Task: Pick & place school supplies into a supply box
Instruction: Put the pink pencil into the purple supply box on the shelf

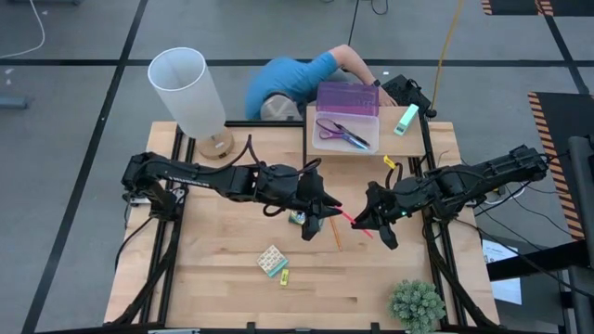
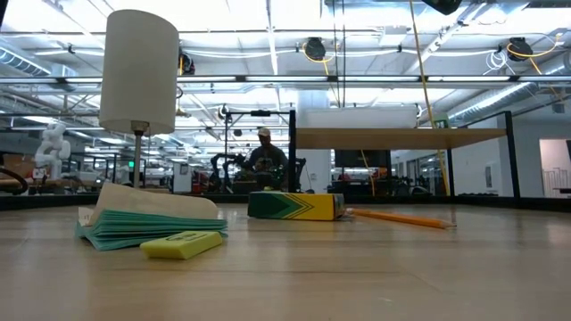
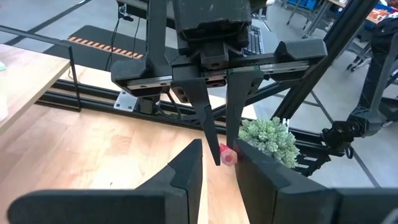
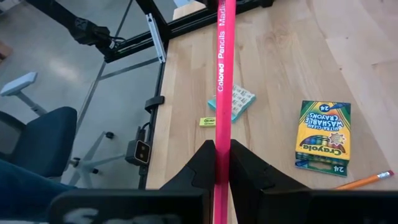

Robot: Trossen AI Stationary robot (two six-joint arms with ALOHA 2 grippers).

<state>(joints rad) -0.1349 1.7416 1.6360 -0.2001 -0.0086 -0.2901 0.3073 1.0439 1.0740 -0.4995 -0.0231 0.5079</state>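
Observation:
My right gripper (image 1: pixel 374 225) is shut on the pink pen (image 1: pixel 351 219), which is printed as a coloured pencil (image 4: pixel 222 68), above the table's middle. My left gripper (image 1: pixel 320 221) faces it, open, its fingertips (image 3: pixel 198 149) standing on either side of the pen's near end (image 3: pixel 227 157); whether they touch it I cannot tell. The crayon box (image 4: pixel 323 135), orange pencil (image 2: pixel 397 217), eraser block (image 1: pixel 271 260) and tiny yellow piece (image 1: pixel 284 276) lie flat on the table. The supply box (image 1: pixel 343 139) stands open at the far edge with purple-handled scissors (image 1: pixel 342 132) inside. My right gripper pinches the pink pen's shaft (image 4: pixel 222 155) between its two fingers, near the middle of its length. The fingers slant down from the table's right side and lie across the pen. The pen is lifted clear of the table, one end reaching toward my left gripper.
A person in a blue shirt (image 1: pixel 297 79) is beyond the far edge. A white lamp (image 1: pixel 190 93) stands far left, a small plant (image 1: pixel 416 304) near right. A mint-green item (image 1: pixel 406 119) lies far right.

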